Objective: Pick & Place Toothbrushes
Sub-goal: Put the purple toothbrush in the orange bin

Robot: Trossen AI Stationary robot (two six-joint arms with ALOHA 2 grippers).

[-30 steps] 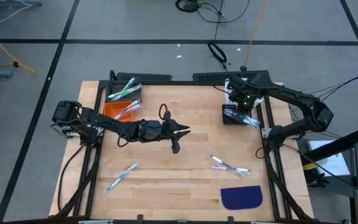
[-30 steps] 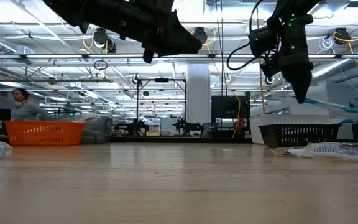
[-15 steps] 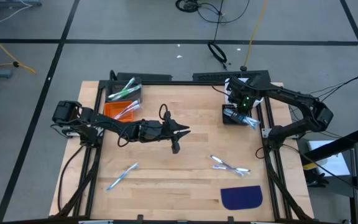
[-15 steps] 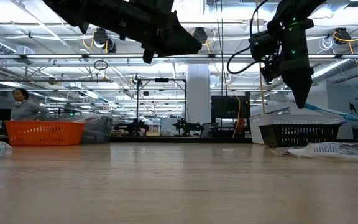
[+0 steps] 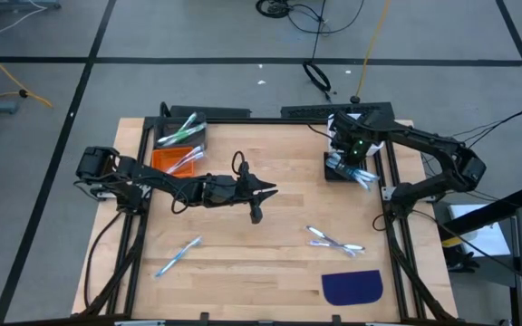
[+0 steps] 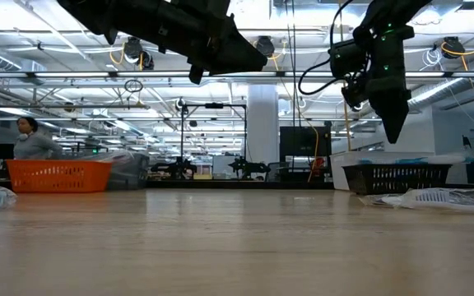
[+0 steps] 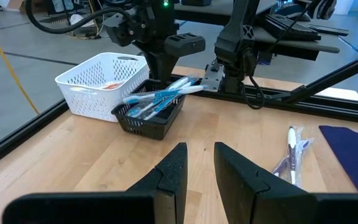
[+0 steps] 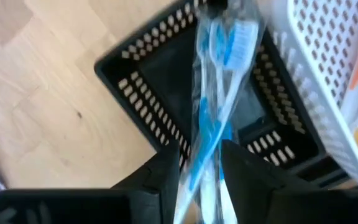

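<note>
My right hand (image 5: 350, 159) hangs over the black basket (image 7: 146, 118) at the far right of the desk (image 5: 270, 235), beside the white basket (image 7: 98, 79). Fingers parted; nothing pinched between them. The blue-and-white toothbrushes (image 8: 211, 106) lie in the black basket, directly below the gap between my fingers.

Step in hand, as I judge it: letting go over the bin. To do it well: keep the fingers spread, lift straight up, do not drag the wrappers over the rim.

Orientation: the brushes' long axes run across the basket, one end sticking out past the rim toward the right-hand desk edge in the overhead view. They overhang, so a sideways brush could tip them out.

My left hand (image 5: 257, 201) waits above mid-desk, fingers slightly apart, holding nothing. Loose toothbrushes (image 5: 333, 241) remain near the blue mat (image 5: 352, 287); another toothbrush (image 5: 178, 255) lies toward the left.
</note>
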